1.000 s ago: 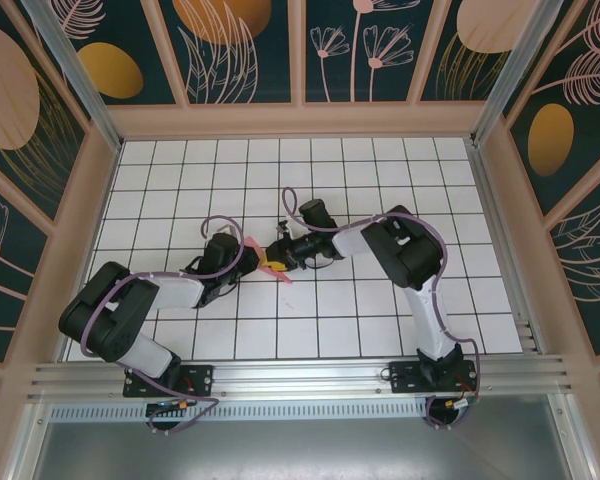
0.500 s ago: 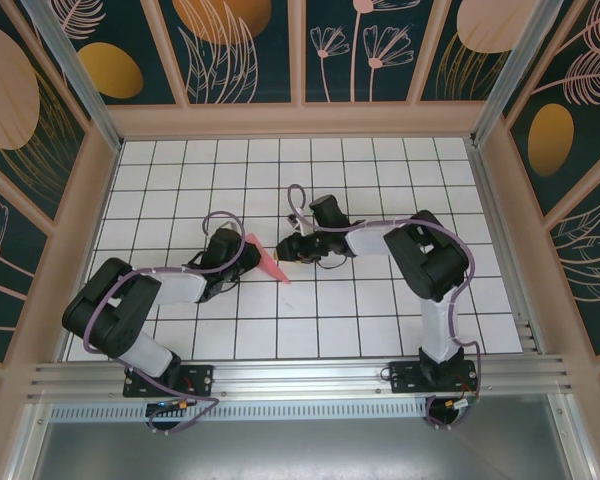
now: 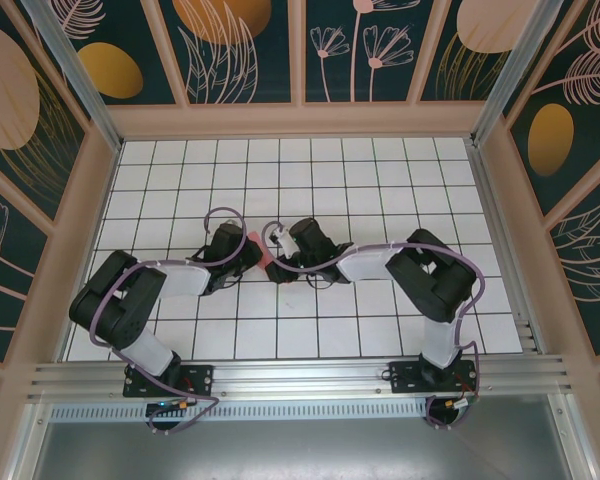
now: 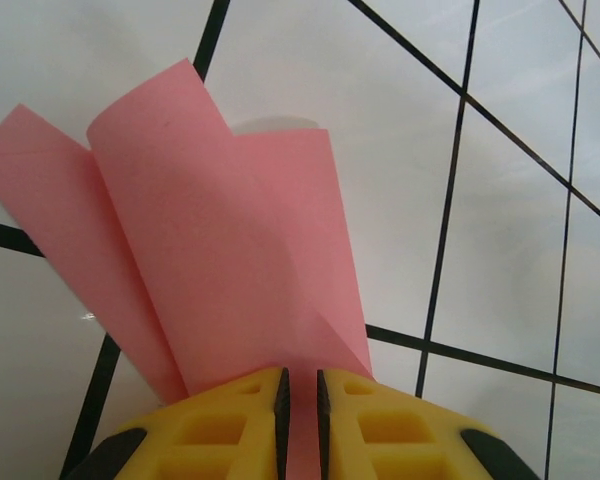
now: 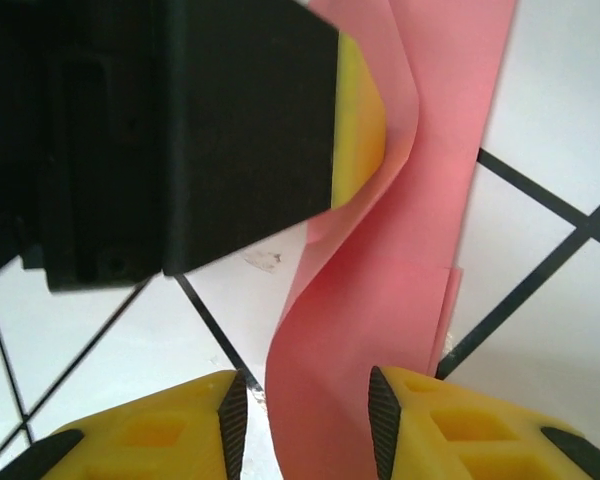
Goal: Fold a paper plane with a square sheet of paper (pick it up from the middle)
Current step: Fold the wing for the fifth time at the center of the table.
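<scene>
Pink paper [image 4: 210, 250] (in left gripper [image 4: 300, 388]) now within right gripper [image 5: 306, 402]

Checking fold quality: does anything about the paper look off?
Yes: the paper, pinched in the left gripper, fans out in loose curled layers instead of lying creased flat. It bows through the open right gripper.
</scene>
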Tool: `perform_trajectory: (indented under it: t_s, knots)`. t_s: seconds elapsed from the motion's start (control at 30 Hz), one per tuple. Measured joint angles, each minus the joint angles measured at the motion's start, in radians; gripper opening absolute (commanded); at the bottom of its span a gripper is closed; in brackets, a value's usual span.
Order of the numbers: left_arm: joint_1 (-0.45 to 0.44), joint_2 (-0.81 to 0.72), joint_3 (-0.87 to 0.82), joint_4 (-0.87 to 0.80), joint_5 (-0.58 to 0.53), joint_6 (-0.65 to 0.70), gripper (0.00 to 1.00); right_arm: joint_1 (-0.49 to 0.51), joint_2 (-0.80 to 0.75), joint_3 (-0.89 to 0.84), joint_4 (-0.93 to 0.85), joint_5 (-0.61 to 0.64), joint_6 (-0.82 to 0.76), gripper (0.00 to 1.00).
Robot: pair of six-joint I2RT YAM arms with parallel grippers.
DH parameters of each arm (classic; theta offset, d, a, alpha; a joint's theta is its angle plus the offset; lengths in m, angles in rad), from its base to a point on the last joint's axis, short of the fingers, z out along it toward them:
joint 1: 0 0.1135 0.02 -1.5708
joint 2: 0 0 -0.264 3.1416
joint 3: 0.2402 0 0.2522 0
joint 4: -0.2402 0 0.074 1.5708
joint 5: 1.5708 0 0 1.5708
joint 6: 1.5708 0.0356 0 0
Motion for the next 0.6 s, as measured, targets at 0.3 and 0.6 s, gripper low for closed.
perform_trajectory:
  t_s: [0.3, 0.6]
  knots:
    - [0.015, 0.011, 0.013, -0.022, 0.011, -0.029, 0.17, 0.048, 0.0, -0.039, 0.09, 0.14, -0.059, 0.46]
    - [0.018, 0.02, 0.028, -0.036, 0.027, -0.034, 0.17, 0.056, 0.0, -0.042, 0.109, 0.153, -0.063, 0.45]
